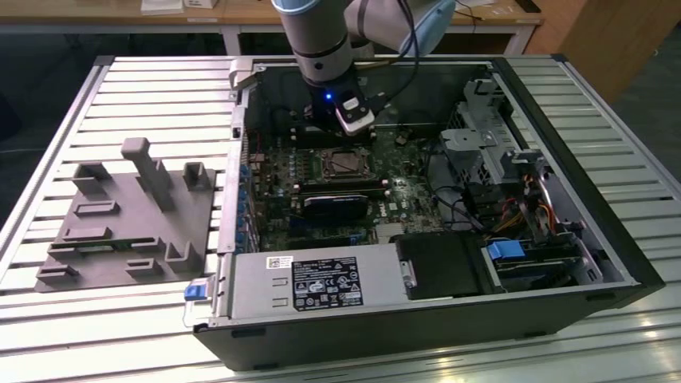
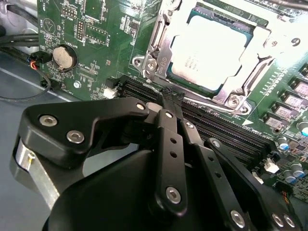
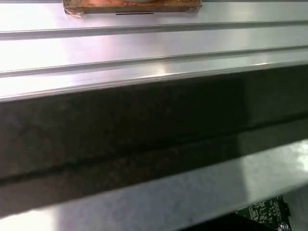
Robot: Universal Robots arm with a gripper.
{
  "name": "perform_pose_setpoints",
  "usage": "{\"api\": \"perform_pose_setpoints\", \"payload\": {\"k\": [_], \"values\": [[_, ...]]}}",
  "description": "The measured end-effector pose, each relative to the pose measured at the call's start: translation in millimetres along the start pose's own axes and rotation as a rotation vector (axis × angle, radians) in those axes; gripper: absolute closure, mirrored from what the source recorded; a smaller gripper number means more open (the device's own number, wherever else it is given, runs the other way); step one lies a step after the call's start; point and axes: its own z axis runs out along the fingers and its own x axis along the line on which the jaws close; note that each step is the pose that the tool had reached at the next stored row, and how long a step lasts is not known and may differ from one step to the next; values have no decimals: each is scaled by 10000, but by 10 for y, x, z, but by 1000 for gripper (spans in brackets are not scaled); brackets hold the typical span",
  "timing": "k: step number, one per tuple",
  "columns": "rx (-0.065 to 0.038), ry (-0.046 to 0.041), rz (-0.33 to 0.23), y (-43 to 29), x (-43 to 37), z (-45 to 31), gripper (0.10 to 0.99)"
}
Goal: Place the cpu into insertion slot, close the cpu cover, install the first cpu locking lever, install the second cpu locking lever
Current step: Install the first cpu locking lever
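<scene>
**A:** Where does the cpu [image 2: 209,53] sit?

**B:** In the second wrist view it lies in the upper right of the frame, flat inside the insertion slot [image 2: 159,36] on the green board [image 2: 96,29]. The cpu cover [image 2: 262,43] is down over it, its silver frame ringing the chip's metal top.

**A:** And the gripper [image 2: 172,98]?

**B:** Its black fingers [image 2: 168,139] run up from the lower part of that frame and meet at the tips, pressed together with nothing between them. The tips are just below the socket's lower edge, over the long black memory slots [image 2: 226,132].

**A:** What of the exterior view?

**B:** The arm [image 1: 319,40] comes down from the top centre into the open computer case [image 1: 596,239], and the insertion slot [image 1: 343,163] is at the frame's centre, directly under the wrist. A grey fixture block [image 1: 133,215] lies on the slatted table [image 1: 64,335] at the left.
</scene>
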Motion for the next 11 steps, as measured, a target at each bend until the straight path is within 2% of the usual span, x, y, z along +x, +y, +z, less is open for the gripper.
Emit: {"api": "perform_pose_setpoints", "payload": {"k": [11], "values": [[13,-19,-5,-23,-3,28,984]]}}
